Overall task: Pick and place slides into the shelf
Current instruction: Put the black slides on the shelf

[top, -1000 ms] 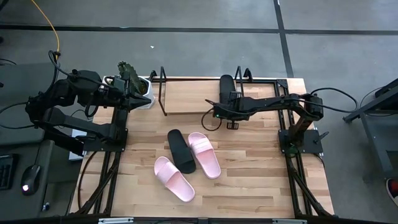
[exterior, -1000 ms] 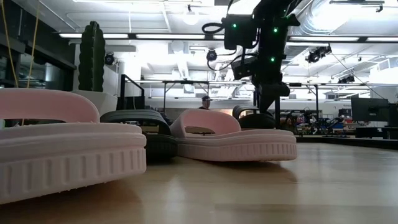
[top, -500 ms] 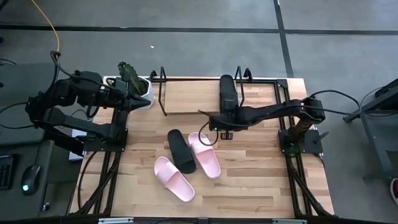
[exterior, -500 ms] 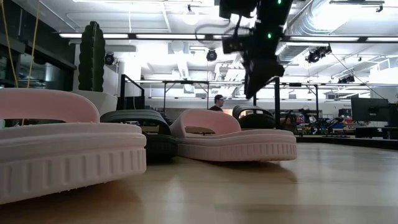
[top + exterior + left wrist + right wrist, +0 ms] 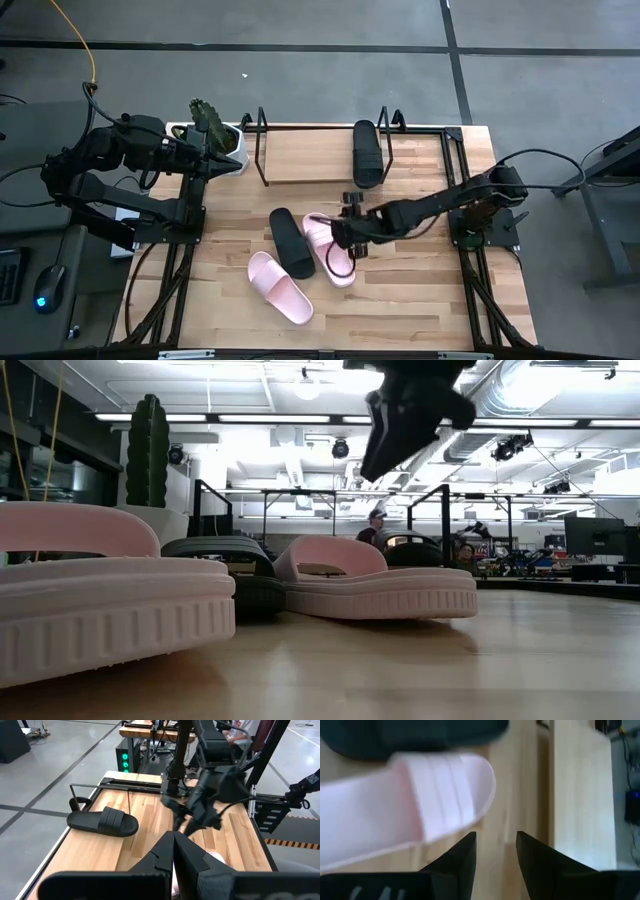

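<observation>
Above the table, the right gripper (image 5: 343,232) hovers over a pink slide (image 5: 328,250) beside a black slide (image 5: 291,242); another black slide (image 5: 366,153) lies on the shelf (image 5: 300,165). At table height, the pink slide (image 5: 375,585) rests flat. Right wrist camera: fingers (image 5: 462,857) parted. Left wrist camera: left gripper (image 5: 174,855) closed, parked near the plant pot (image 5: 225,150).

Pink slide (image 5: 405,805) blurred, black slide (image 5: 415,735) cut off at edge.
</observation>
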`<state>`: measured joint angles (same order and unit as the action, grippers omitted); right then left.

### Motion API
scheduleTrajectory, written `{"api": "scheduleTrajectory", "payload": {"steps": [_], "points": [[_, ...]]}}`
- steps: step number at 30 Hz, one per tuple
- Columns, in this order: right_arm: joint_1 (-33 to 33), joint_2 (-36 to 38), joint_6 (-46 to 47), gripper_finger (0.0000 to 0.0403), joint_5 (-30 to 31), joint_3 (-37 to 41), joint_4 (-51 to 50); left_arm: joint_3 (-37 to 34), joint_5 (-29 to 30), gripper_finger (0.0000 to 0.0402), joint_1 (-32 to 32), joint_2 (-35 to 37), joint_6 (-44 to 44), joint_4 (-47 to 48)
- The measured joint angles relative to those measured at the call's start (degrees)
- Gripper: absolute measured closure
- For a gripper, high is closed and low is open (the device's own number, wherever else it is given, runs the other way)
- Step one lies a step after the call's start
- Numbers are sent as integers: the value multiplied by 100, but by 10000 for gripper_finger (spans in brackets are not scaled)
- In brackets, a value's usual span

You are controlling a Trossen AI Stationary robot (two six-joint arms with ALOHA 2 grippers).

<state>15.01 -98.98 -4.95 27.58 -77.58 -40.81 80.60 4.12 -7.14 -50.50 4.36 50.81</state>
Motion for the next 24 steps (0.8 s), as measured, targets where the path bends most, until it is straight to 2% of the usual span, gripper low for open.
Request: {"api": "scheduleTrajectory", "payload": {"steps": [10,24], "points": [[385,0,0,272,200,-2,209,-217,-139,401,0,-30,282,77],[408,0,58,272,215,-2,367,-1651,-440,401,2,-50,832,-53]]}}
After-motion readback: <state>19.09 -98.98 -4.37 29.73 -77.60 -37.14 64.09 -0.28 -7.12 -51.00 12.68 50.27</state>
